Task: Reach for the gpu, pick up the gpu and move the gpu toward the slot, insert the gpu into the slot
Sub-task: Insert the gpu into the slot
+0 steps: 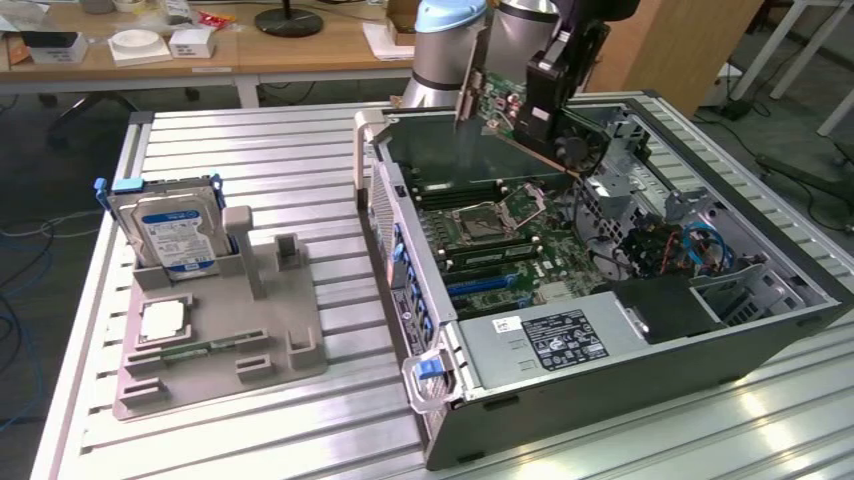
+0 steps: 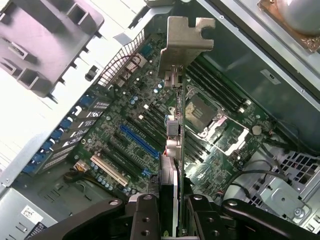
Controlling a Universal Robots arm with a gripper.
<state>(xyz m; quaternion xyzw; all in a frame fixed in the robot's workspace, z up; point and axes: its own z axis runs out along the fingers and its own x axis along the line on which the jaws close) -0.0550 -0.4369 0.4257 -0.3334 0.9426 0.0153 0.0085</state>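
My gripper is shut on the gpu, a dark card with a green board edge and a fan face. It holds the card tilted in the air above the open computer case, over the far end of the motherboard. In the wrist view the gpu is seen edge-on between my black fingers, with its silver end bracket farthest from the gripper. The long blue slot lies on the motherboard below and to one side of the card, apart from it. Black slots also show on the board.
A grey fixture stands on the slatted table at the exterior view's left. It carries a blue-labelled hard drive, a processor chip and a green memory stick. Inside the case are a power supply, cables and the processor socket.
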